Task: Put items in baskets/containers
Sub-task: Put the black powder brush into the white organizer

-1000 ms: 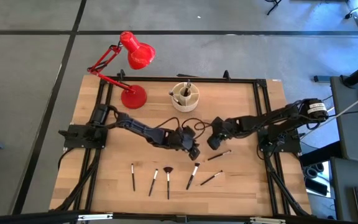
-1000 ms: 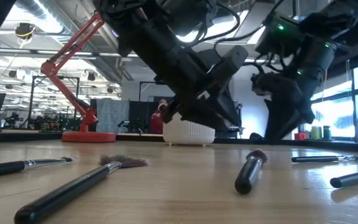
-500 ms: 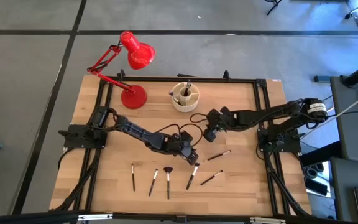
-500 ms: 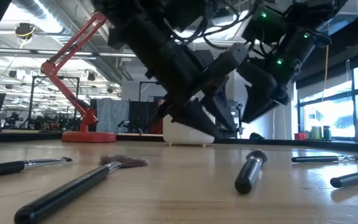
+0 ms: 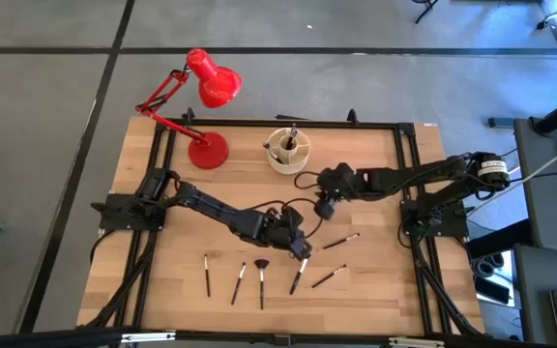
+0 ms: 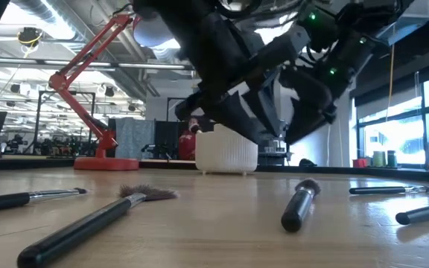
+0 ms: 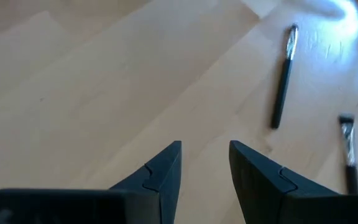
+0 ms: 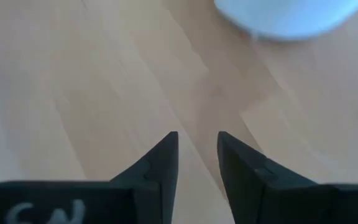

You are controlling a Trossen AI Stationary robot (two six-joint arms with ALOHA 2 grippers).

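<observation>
Several thin dark makeup brushes lie flat on the wooden table near its near edge, among them a fan brush (image 5: 261, 278) and one (image 5: 300, 274) just on the near side of my left gripper (image 5: 304, 248). That gripper hovers low over bare wood, open and empty (image 7: 205, 149); two brushes (image 7: 283, 78) lie ahead of it. My right gripper (image 5: 323, 207) hangs open and empty (image 8: 197, 140) between the brushes and the cream round organiser (image 5: 288, 151), which stands on its base near the far edge with a few brushes (image 5: 292, 133) upright inside.
A red desk lamp (image 5: 208, 150) stands on its round base left of the organiser, its head leaning out beyond the far edge. A black frame rail (image 5: 259, 123) runs round the table. Bare wood (image 5: 375, 193) lies between the organiser and the table's right edge.
My left gripper has moved a little toward the near edge and up, closer to the brush in front of it. My right gripper has drawn back from the brushes toward the far edge and the organiser, shifting slightly left. The brushes have kept still.
</observation>
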